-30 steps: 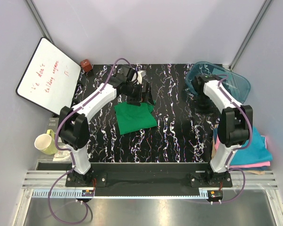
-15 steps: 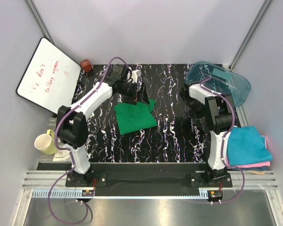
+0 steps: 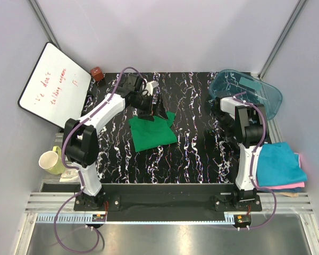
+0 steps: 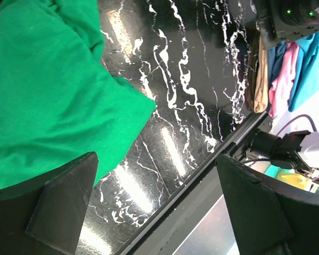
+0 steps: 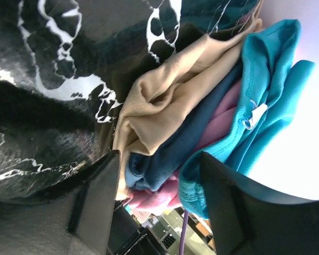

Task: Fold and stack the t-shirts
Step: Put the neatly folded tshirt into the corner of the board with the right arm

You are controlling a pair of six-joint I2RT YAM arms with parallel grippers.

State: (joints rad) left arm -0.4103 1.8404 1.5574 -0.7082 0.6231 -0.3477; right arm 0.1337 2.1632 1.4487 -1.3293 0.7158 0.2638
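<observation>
Lowered right tool (image 5: 158, 156) toward edge of stacked t-shirts (image 3: 279, 164), jaws narrowing, empty; kept left tool (image 4: 157, 159) gaping, ungripped, over green t-shirt (image 4: 53, 95), likely next to stack.

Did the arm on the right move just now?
Yes. The right arm swung its elbow left and toward the tub, off the teal-blue shirt stack it was covering.

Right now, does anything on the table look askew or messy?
Yes. The green shirt lies skewed to the table edges, its far corner rumpled. The stack at the right edge looks untidy: the tan shirt is bunched, not flat, beneath the pink shirt and teal-blue shirt.
</observation>
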